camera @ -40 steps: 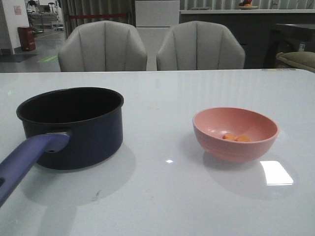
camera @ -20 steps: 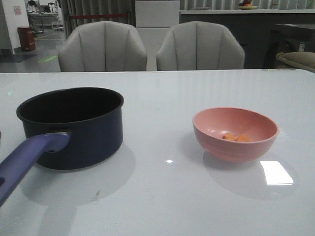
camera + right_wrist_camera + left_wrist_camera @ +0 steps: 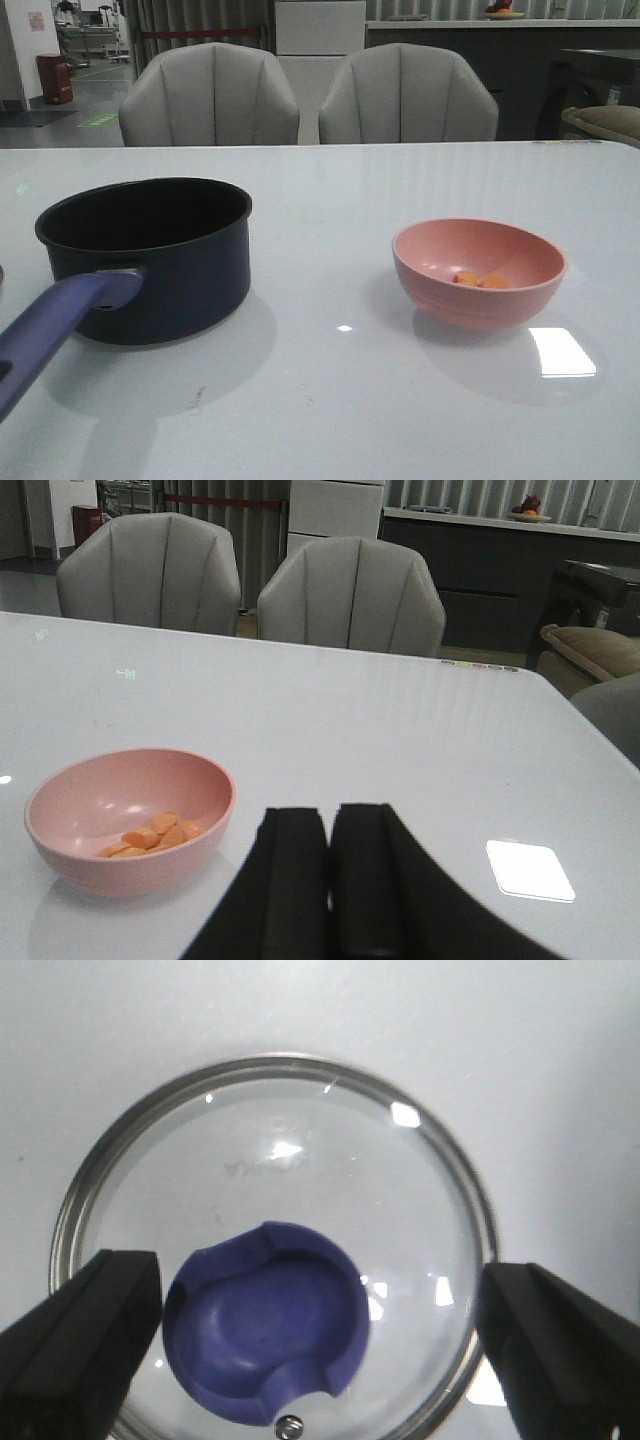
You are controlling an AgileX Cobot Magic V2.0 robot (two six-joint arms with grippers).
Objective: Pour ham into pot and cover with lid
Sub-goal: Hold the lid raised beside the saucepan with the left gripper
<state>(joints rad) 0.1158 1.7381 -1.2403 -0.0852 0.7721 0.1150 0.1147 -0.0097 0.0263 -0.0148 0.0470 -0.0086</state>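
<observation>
The dark pot (image 3: 150,255) with a purple-blue handle (image 3: 55,325) stands on the left of the white table, empty. A pink bowl (image 3: 478,272) on the right holds a few orange ham chunks (image 3: 478,281); the bowl (image 3: 128,818) and ham (image 3: 150,836) also show in the right wrist view. The glass lid (image 3: 275,1250) with its purple-blue knob (image 3: 268,1322) lies flat on the table under my left gripper (image 3: 318,1345), which is open wide, its fingers either side of the knob and clear of it. My right gripper (image 3: 330,825) is shut and empty, to the right of the bowl.
Two grey chairs (image 3: 210,98) stand behind the table's far edge. A bright light reflection (image 3: 560,352) lies on the table by the bowl. Of my arms, only a sliver of the left gripper shows in the front view.
The pot has shifted very slightly, and a sliver of my left gripper has come into view; nothing else has visibly moved in the front view.
</observation>
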